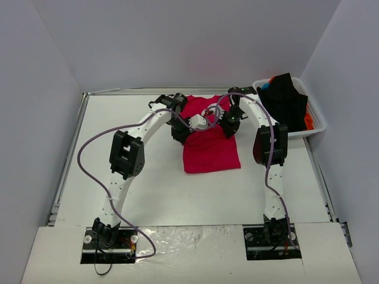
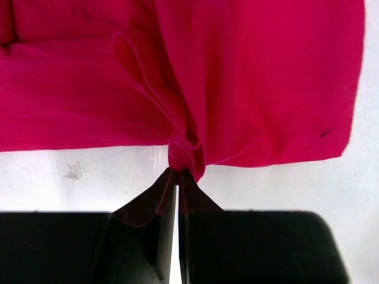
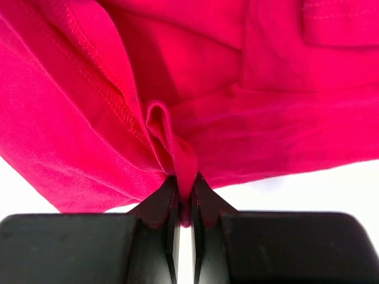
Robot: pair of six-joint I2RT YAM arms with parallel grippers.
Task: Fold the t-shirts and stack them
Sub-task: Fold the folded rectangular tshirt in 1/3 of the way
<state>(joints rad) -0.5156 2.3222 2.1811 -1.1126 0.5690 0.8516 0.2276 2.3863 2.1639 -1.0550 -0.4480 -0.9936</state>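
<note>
A crimson-red t-shirt [image 1: 210,148] lies partly folded in the middle of the white table. My left gripper [image 1: 179,134] is at its left edge and my right gripper [image 1: 230,127] at its right edge. In the left wrist view my left gripper [image 2: 178,173] is shut on a bunched fold of the red t-shirt [image 2: 249,77]. In the right wrist view my right gripper [image 3: 184,184] is shut on a pinched fold of the red t-shirt [image 3: 284,118], with cloth between its fingertips. The shirt's far part is partly hidden by both wrists.
A white slatted basket [image 1: 317,121] stands at the back right and holds a black t-shirt [image 1: 287,100], with orange and blue cloth showing beside it. Grey walls close in the table. Purple cables loop from both arms.
</note>
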